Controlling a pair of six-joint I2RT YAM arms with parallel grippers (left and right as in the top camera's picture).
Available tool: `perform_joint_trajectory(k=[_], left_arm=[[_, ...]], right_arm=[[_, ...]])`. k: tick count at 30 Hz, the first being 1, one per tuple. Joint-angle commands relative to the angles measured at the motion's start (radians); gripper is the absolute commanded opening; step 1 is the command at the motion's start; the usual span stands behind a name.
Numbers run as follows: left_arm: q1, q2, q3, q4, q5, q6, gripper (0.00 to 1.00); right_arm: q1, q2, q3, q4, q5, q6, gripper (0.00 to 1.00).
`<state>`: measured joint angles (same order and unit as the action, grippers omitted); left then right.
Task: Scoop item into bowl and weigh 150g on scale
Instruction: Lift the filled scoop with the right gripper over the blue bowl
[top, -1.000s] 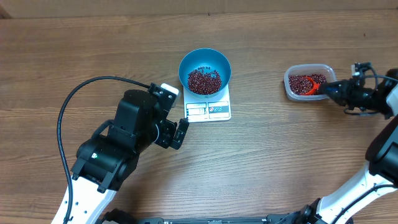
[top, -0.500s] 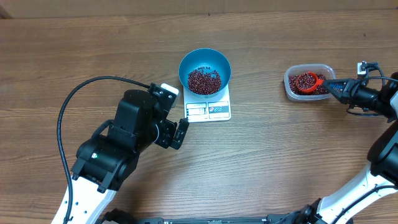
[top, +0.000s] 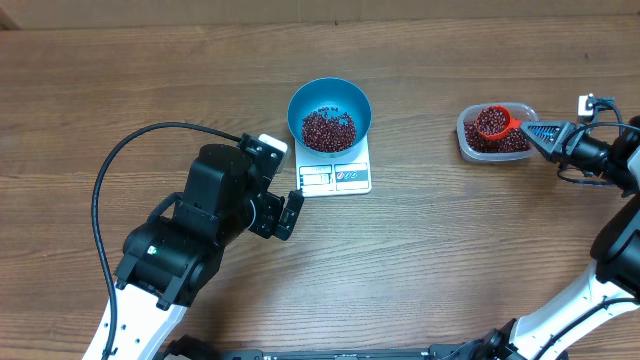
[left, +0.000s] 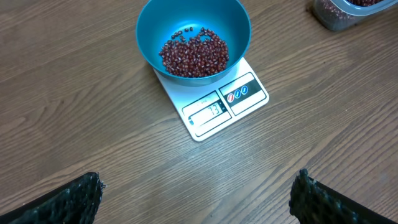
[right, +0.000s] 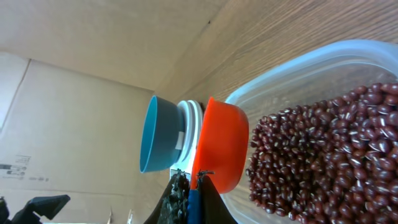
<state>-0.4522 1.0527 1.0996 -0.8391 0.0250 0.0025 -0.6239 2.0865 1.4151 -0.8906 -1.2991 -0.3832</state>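
Note:
The blue bowl (top: 305, 101) stands on the white scale (top: 335, 179) with a layer of dark red beans (top: 328, 130) in it. My right gripper (top: 543, 131) is shut on the handle of a red scoop (top: 509, 125), which is heaped with beans and held level over the clear container (top: 466, 141). In the right wrist view the scoop (right: 221, 146) hangs just above the container's beans (right: 323, 155), gripped by the right gripper (right: 190, 198). My left gripper (top: 291, 214) stands open and empty near the scale's left side; its wrist view shows the bowl (left: 155, 25) and scale (left: 227, 102) ahead.
The clear plastic container (left: 329, 17) of beans sits to the right of the scale. A black cable (top: 110, 170) loops over the table at the left. The left arm's body (top: 190, 240) takes up the lower left.
The right gripper has lifted the red scoop out of the container's beans, turned it level and full, and shifted it a little toward the back. The left arm has not moved.

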Motion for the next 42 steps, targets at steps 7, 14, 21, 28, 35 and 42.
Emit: perform_joint_trajectory(k=[7,14,21,28,35,42], left_arm=[[-0.006,-0.006,-0.004,0.001,-0.006,-0.006,0.99],[-0.006,-0.006,-0.004,0.001,-0.006,-0.006,0.99],[-0.006,-0.006,-0.004,0.001,-0.006,-0.006,0.99],[-0.006,-0.006,-0.004,0.001,-0.006,-0.006,1.00],[-0.006,-0.006,-0.004,0.001,-0.006,-0.006,1.00],[-0.006,-0.006,-0.004,0.001,-0.006,-0.006,0.99]], right_arm=[[-0.006,0.008,-0.007,-0.019,-0.138,-0.011,0.04],[-0.004,0.007,-0.007,-0.045,-0.230,-0.010,0.04],[0.002,0.006,-0.007,-0.095,-0.233,-0.011,0.04],[0.060,-0.007,-0.006,-0.099,-0.233,-0.011,0.04],[0.143,-0.041,-0.006,-0.092,-0.233,-0.011,0.04],[0.212,-0.048,0.012,-0.089,-0.233,-0.007,0.04]])
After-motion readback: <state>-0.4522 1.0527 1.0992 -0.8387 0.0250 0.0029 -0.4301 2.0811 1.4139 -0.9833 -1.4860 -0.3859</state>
